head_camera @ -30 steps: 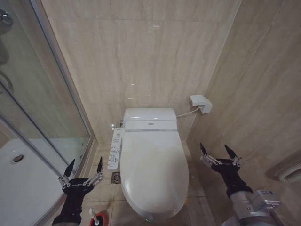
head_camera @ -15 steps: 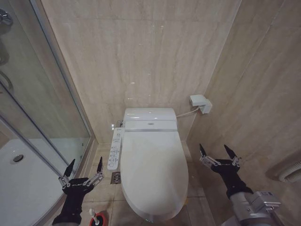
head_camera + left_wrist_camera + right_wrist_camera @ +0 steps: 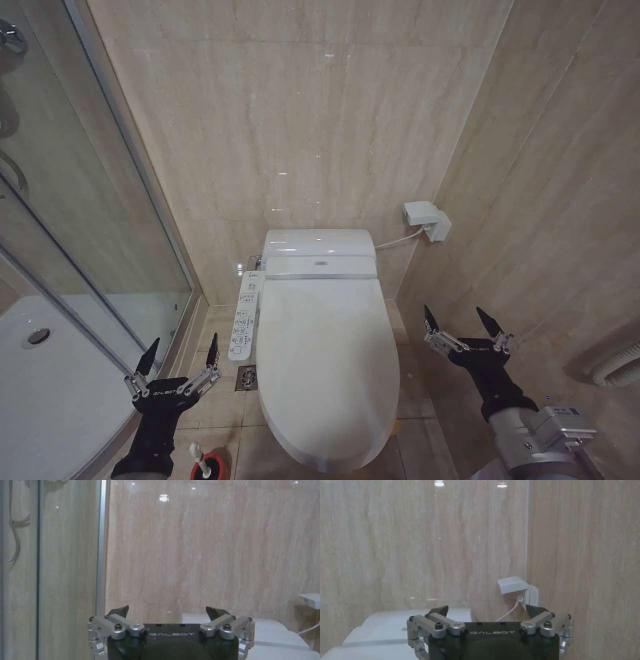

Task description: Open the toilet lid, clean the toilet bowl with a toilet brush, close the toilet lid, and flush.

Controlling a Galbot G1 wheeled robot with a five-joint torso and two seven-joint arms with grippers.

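Observation:
The toilet lid (image 3: 328, 365) lies shut over the toilet bowl, which is hidden under it apart from its white side control panel (image 3: 245, 315). On the floor at the toilet's near left stands the toilet brush (image 3: 205, 462) in its red holder cup. My left gripper (image 3: 180, 361) hovers open well away from the brush, left of the toilet. Open as well, my right gripper (image 3: 458, 322) hangs to the right of the lid, close to the side wall. Both wrist views show open fingers, the left gripper (image 3: 168, 611) and the right gripper (image 3: 489, 609), facing the back wall.
A glass shower enclosure (image 3: 90, 250) with a white tray (image 3: 45, 385) closes off the left. Tiled walls stand behind and to the right. A white wall box (image 3: 425, 217) with a cable sits right of the tank. A floor drain (image 3: 246, 377) lies beside the toilet.
Both arms have stayed in place. The whole head picture has shifted very slightly.

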